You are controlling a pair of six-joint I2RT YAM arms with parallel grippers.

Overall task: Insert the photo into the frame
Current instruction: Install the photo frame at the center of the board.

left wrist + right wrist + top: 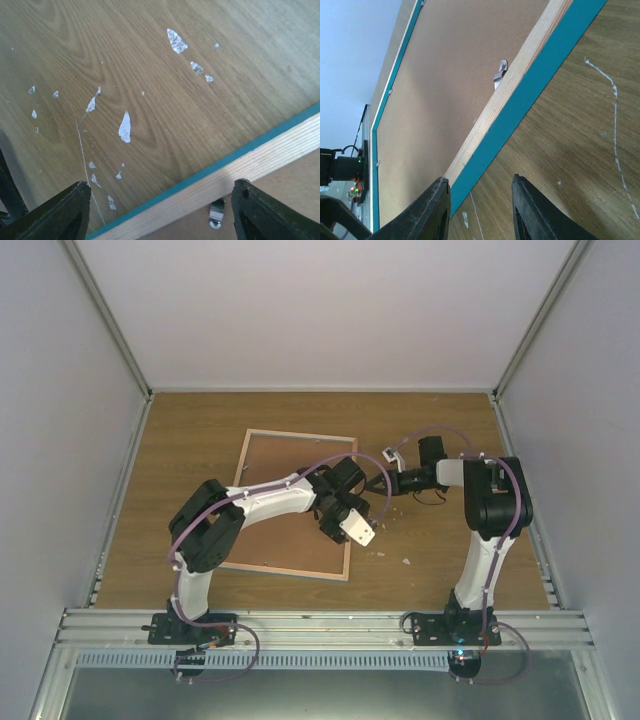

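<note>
W/ left claw (pixel 161 186) wide apart over the frame's (pixel 270 465) right-hand rail in the top view & right claw (pixel 480 179) apart astride it, unclamped, we're aiming to centre both before squeezing, avoiding the clip (pixel 216 218).

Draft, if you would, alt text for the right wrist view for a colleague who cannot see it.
A picture frame lies back-up on a wooden table, its brown board, pale wood edge and teal rim running diagonally, a small metal clip at the edge. Two dark jaws stand apart at the bottom.
</note>
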